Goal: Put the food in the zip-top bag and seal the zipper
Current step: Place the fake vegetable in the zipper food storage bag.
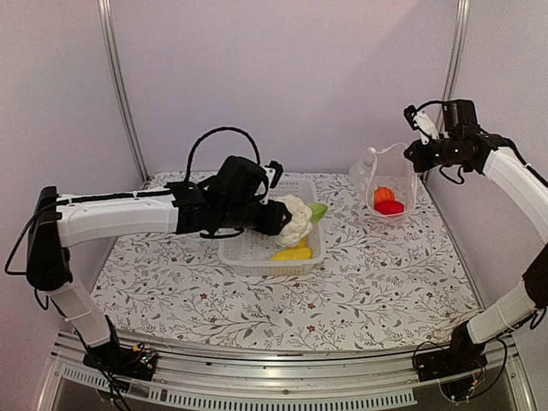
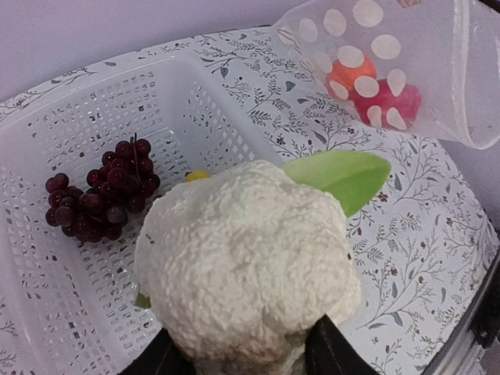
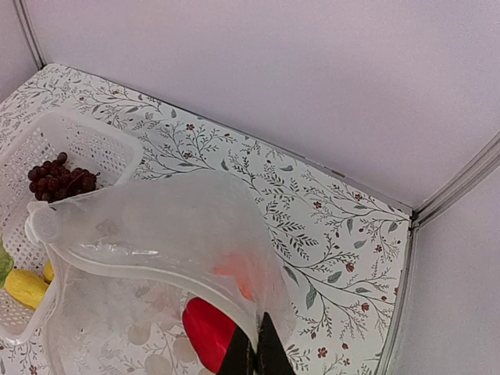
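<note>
The floral surface (image 1: 385, 282) lies open in front and between the 2 arms. The white basket (image 1: 248, 248) sits mid-surface, its left half hidden under the left arm in the top view. The zip-top bag (image 1: 364, 175) hangs near the far right corner, close to the back wall; the right gripper (image 3: 251, 351) is pinched tight on its upper edge, mouth gaping toward the basket. The cauliflower (image 2: 242, 258) is clamped in the left gripper (image 2: 242, 355) above the basket's right side, the finger bases cut off at the frame's bottom. Only the wrist views show the grape bunch (image 2: 101, 191) – it lies in the basket. A yellow piece (image 1: 291, 253) lies at the basket's near edge. Red pepper (image 3: 207, 332) and pumpkin (image 2: 348, 74) sit inside the bag, blurred by plastic.
</note>
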Robot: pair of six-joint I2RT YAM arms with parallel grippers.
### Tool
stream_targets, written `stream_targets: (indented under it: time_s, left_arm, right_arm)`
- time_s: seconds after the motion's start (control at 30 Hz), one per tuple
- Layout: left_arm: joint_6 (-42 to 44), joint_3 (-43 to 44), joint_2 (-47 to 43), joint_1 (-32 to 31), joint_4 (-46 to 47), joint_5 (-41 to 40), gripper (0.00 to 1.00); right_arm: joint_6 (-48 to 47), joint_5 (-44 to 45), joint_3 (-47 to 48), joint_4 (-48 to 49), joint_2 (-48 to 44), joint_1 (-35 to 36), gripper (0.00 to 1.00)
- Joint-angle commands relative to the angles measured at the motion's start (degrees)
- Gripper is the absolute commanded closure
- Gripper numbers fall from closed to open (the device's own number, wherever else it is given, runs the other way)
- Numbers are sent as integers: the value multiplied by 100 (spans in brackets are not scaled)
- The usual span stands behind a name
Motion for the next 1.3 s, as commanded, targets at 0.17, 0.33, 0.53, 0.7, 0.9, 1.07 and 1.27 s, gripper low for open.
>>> stream_targets:
  time_s: [0.17,0.33,0.53,0.7,0.9,1.07,1.27]
  left_arm:
    - [269,-155,-324,-383,851,643,82]
    - [259,-186,-320,-626,1237,896,91]
    - [-77,85,61,-755,1757,1288,96]
    - [-220,560,533,-799,1792,1433,99]
    - [-224,1195,1151,-813,1683,1528,100]
    - [-147,1798,1726,-815,1373,1452,100]
    - [-242,2644,2398,-819,780,1028,100]
  right_arm:
    - [194,-893,-317,-136,152,89,100]
    - [228,-1282,-601,-125,370,334,100]
    - [221,-1455,-625,-160,487,614,100]
    - [219,-1433,-677,-160,498,749,100]
    - [234,-1425,-696,-160,458,774,100]
    - [262,-1489,-708,-160,446,769,100]
    - [304,-1548,-679,-193,404,777,100]
